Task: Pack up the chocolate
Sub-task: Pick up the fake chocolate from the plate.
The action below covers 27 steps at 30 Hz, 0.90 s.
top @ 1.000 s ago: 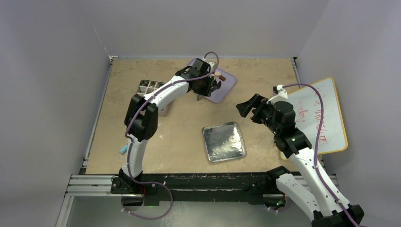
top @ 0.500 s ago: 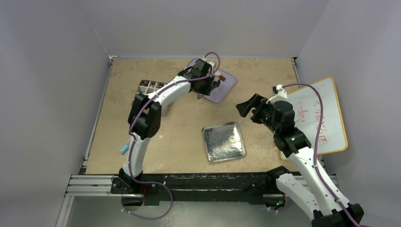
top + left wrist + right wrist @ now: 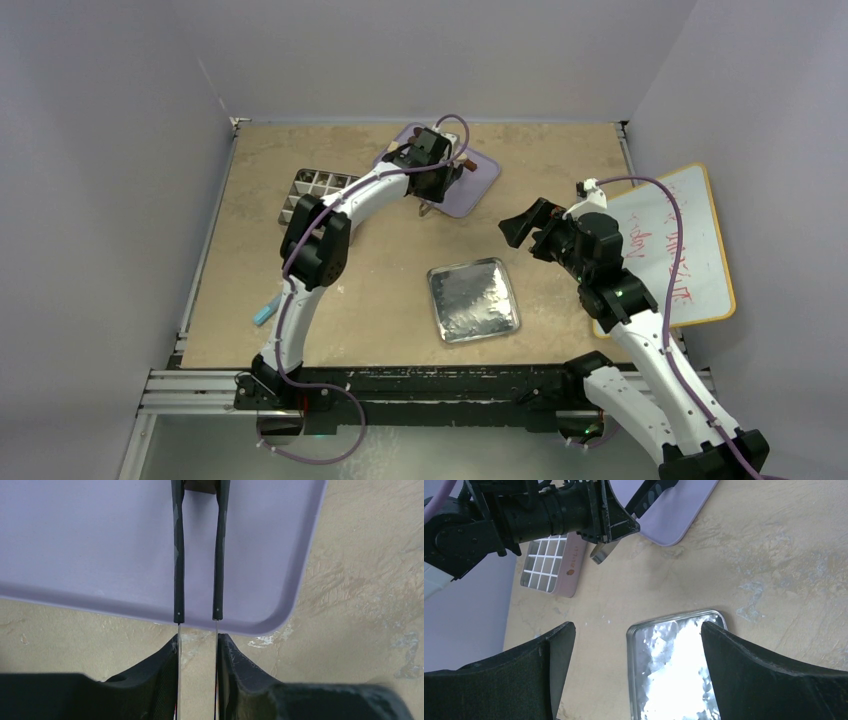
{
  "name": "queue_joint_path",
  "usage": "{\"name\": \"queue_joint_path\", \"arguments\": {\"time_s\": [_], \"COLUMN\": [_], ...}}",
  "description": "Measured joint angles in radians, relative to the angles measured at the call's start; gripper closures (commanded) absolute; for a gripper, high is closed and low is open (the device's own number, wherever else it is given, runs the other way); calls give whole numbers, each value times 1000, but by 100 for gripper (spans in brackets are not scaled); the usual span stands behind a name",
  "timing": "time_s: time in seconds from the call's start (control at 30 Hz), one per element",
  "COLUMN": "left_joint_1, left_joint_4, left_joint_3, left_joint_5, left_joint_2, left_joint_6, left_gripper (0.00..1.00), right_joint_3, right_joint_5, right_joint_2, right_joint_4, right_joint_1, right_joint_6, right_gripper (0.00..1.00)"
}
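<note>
Even, soft light — glare on metal tray [image 3: 473, 300].

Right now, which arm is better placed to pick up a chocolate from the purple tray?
Left. The left claw grips the black tweezers, whose tips flank a brown piece on the purple tray. The right claw hangs open near the silver tray, holding nothing.

In the left wrist view, the black tweezers [image 3: 177, 555] run off the top edge, so their tips are out of sight. A dark brown piece [image 3: 201, 485] between them is cut off there too, its shape unclear. From above, the left gripper [image 3: 438, 188] covers much of the purple tray [image 3: 482, 180], and the writing on the whiteboard [image 3: 690, 240] is too small to read.
</note>
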<state>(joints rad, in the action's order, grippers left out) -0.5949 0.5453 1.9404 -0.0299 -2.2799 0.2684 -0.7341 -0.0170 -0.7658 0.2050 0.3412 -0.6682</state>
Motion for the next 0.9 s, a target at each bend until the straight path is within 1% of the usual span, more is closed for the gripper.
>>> {"name": "queue_joint_path", "arguments": {"time_s": [0.17,0.43,0.9], "left_joint_1": [0,0,0], "left_joint_4": [17,51,101], "left_joint_3": [18,13,-8], "left_joint_5": [-1,-2,-1], "left_joint_2": [0,12,100], "left_joint_6": [0,1,10], "left_gripper": [80,81,82], "right_joint_3": [0,0,0], "right_joint_5": [0,0,0], "right_joint_2": [0,0,0], "right_joint_4": [0,0,0], "right_joint_1": [0,0,0], "right_joint_6": [0,0,0], "right_gripper": [3,3,3]}}
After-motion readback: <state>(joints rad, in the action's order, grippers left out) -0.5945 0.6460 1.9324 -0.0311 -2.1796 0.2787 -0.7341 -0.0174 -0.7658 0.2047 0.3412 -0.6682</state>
